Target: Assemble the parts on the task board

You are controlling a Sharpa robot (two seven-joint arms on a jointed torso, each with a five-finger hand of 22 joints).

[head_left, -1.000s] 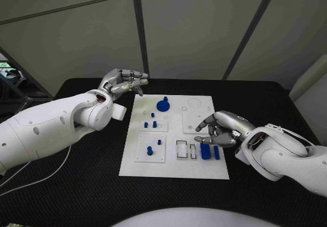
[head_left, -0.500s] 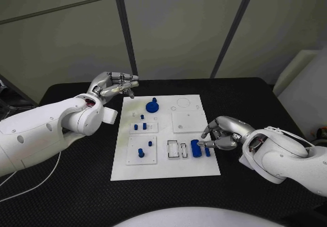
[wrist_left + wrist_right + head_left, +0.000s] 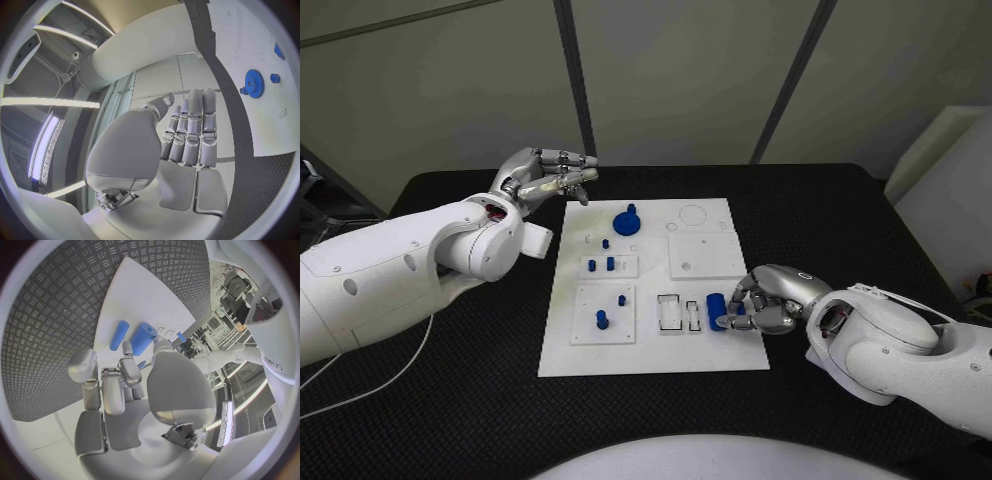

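The white task board (image 3: 653, 345) lies in the middle of the black table. My right hand (image 3: 764, 300) rests at the board's near right edge. Its thumb and a fingertip (image 3: 128, 348) sit on either side of the near end of a thick blue cylinder (image 3: 715, 310) (image 3: 144, 338) lying on the board. A thinner blue cylinder (image 3: 119, 335) lies beside it. My left hand (image 3: 545, 180) hovers by the board's far left corner, fingers curled in with nothing in them. A blue gear (image 3: 626, 222) (image 3: 254, 83) stands at the far end of the board.
Small blue pegs (image 3: 600, 265) stand in a white block on the board's left side, and more pegs (image 3: 603, 319) in the block nearer me. Empty rectangular slots (image 3: 679, 312) lie left of the thick cylinder. A plain white square plate (image 3: 701, 256) sits on the right.
The camera has shifted. My right hand has moved across towards the blue cylinders and now has its fingers on either side of the thick one. The left hand keeps its pose.
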